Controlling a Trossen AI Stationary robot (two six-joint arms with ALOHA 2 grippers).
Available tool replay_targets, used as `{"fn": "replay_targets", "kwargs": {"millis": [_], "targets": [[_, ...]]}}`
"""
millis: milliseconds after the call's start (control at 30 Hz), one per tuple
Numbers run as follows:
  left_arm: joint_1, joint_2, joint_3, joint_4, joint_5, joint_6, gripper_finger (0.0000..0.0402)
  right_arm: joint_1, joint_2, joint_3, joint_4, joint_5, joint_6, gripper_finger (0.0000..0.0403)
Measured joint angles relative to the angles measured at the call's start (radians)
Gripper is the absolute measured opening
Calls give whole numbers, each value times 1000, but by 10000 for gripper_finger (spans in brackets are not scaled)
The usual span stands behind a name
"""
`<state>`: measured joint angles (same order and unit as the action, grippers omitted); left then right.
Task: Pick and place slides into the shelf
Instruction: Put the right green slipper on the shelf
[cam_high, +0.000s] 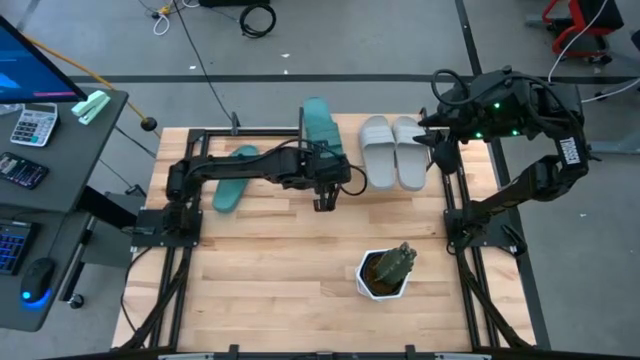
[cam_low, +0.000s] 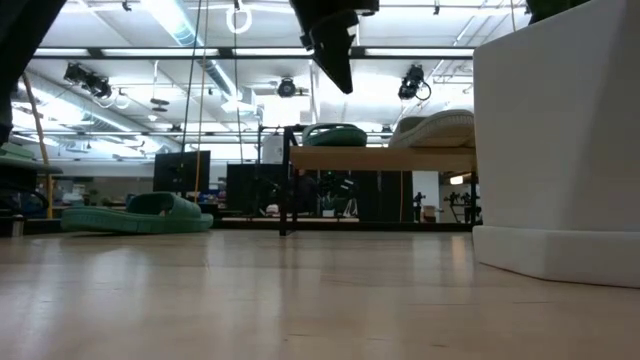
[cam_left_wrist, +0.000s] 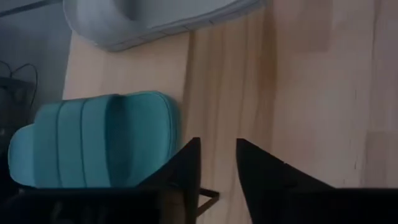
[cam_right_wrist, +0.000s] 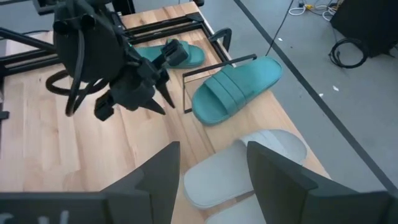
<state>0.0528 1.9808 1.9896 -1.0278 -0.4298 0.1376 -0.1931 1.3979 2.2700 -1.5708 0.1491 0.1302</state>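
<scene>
**One Teal Slide Up, One Still on the Table**

While three slides sit on the shelf (cam_low: 380, 157), the last teal slide (cam_high: 233, 181) lies flat on the table (cam_high: 290, 260), partly under the left arm and well apart from the rack. On the shelf top, a teal slide (cam_high: 320, 125) rests at the left end and the grey pair (cam_high: 392, 150) beside it. The left gripper (cam_high: 326, 203) hangs above bare wood just in front of the shelf, fingers a narrow gap apart and holding nothing. The right gripper (cam_right_wrist: 211, 171) hovers over the grey pair, moderately open and empty.

The shelved teal slide appears to overhang the shelf's far edge (its seat looks uncertain), so a brush from the left arm could tip it off. Space beside it looks tight, and placing the fourth slide could shove its neighbours.

Much of the tabletop slide is hidden by the arm from above. The low view cuts off both arms' upper parts, and a white planter (cam_low: 560, 150) blocks its right side.
</scene>
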Motion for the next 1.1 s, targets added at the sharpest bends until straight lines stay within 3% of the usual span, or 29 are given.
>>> {"fn": "replay_targets", "kwargs": {"millis": [133,433,533,733,1100], "targets": [[-7,2,0,12,-42,-3,145,0,0,0,0,-3,-3,193],[-7,44,0,28,-23,-18,218,0,0,0,0,-32,-20,193],[-8,74,0,28,-86,-21,229,0,0,0,0,-32,-21,193],[-3,110,-2,30,-217,-20,218,0,0,0,0,-32,-19,193],[13,141,0,53,-220,-17,176,0,0,0,0,-32,-11,193]]}}
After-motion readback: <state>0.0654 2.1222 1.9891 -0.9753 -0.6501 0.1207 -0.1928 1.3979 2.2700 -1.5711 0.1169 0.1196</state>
